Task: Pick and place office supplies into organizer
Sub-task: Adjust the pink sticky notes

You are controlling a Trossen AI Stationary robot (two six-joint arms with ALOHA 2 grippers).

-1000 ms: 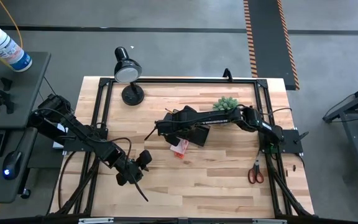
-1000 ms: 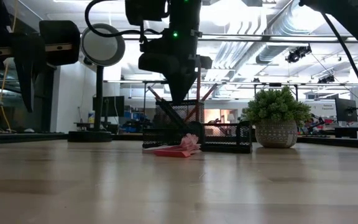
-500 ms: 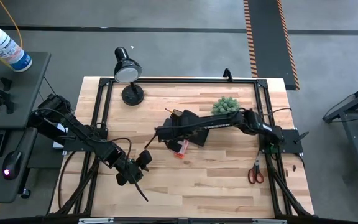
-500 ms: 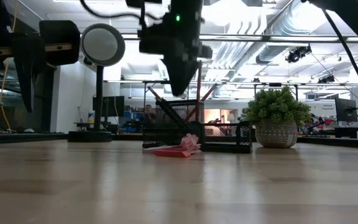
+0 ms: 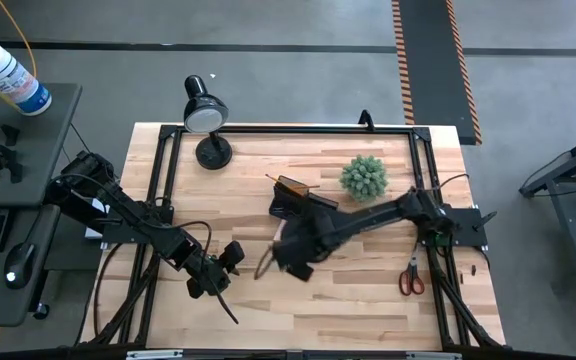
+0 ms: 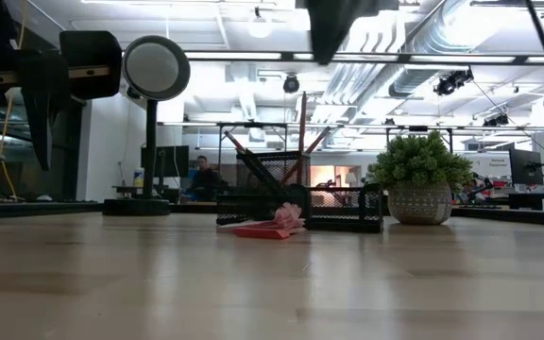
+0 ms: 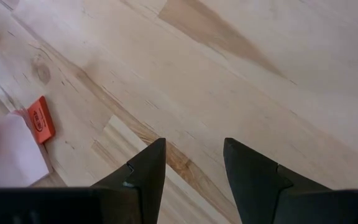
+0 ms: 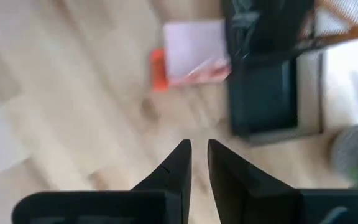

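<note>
The organizer (image 5: 296, 197) sits near the centre of the high view, just left of the plant (image 5: 364, 176), with pencils (image 6: 300, 127) and a pen (image 6: 244, 156) sticking up out of its taller mesh section in the low view. In the right wrist view the organizer (image 8: 267, 93) fills the upper right of the frame, its low tray toward the camera. The sticky pad (image 6: 270, 225) lies flat on the table (image 5: 368, 290), touching the organizer's front; it shows pink with a small orange block beside it in the right wrist view (image 8: 191, 53) and at the left edge of the left wrist view (image 7: 17, 149). The scissors (image 5: 411, 275) lie alone at the lower right of the high view, well apart from the organizer.

The right gripper (image 5: 290, 256) hangs just below the organizer in the high view, blurred. Its fingers (image 8: 176, 168) are nearly together, only a thin gap between them, and nothing is between them. In the low view only a dark part of this arm shows at the top edge.

The left gripper (image 5: 230, 255) waits at the lower left of the high view, its fingers (image 7: 148, 171) spread apart over bare wood and holding nothing.

The lamp (image 5: 204, 115) stands at the table's upper left corner in the high view.
</note>
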